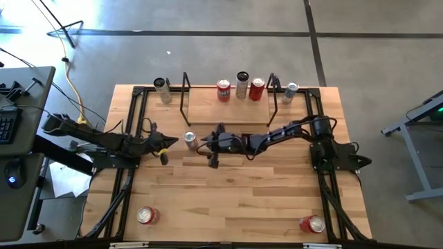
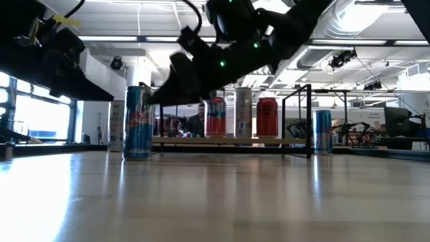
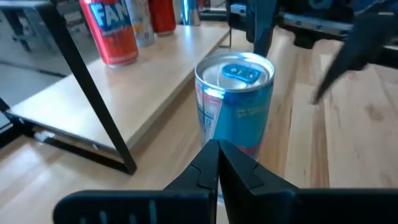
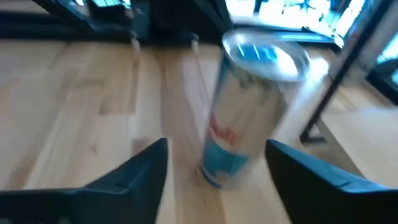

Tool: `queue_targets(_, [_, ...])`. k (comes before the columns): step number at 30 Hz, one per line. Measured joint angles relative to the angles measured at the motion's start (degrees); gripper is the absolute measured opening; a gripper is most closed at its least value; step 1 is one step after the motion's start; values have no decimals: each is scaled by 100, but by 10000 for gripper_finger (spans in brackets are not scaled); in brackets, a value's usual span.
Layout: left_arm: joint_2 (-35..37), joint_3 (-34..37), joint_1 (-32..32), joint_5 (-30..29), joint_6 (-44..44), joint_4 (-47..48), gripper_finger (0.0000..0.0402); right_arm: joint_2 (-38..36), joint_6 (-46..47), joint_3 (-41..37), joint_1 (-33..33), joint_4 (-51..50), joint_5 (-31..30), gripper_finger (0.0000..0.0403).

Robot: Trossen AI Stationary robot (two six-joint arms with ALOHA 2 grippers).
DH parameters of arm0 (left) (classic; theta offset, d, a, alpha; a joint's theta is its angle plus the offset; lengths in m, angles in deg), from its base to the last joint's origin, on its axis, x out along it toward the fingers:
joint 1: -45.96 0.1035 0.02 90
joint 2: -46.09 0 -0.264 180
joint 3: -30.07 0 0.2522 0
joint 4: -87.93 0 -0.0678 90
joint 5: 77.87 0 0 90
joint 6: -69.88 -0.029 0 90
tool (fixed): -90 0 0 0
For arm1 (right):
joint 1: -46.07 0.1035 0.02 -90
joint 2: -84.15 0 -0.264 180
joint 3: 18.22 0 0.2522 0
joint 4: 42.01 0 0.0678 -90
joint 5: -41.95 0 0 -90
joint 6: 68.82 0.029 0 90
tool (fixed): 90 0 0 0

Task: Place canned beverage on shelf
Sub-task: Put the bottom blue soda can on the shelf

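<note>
Blue can (image 1: 190,141): upright on desk (image 1: 235,200), before shelf (image 1: 228,107).
Right gripper (image 1: 210,149): fingers spread, can between, untouched.
Left gripper (image 1: 166,148): fingers closed, empty.

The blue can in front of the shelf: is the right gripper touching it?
Apart. The right wrist view shows the blue can between the open fingers of the right gripper, with table visible on both sides.

Shelf (image 1: 208,107) front free; cans (image 1: 241,86) behind.
</note>
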Motion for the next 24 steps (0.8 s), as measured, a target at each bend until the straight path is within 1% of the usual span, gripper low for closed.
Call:
queue_targets(3, [137, 101, 11, -15, -2, -36, 0, -2, -119, 49, 35, 149, -65, 296])
queue_targets(6, [143, 102, 33, -1, -3, -120, 0, -2, -151, 56, -15, 585, -90, 309])
queue_targets(12, [143, 102, 166, -7, 56, -170, 0, 20, 27, 62, -240, 1191, -92, 312])
queue_targets(14, [143, 102, 227, 4, 54, -214, 0, 106, 159, 64, -319, 1298, 61, 312])
queue_targets(16, [143, 102, 295, 38, 46, -282, 0, 256, 256, 143, -374, 1362, 350, 312])
queue_targets(18, [143, 102, 355, 122, 10, -304, 0, 365, 298, 263, -381, 1357, 457, 312])
queue_targets(24, [143, 102, 483, 320, 38, -327, 0, 467, 173, 445, -363, 1329, 288, 312])
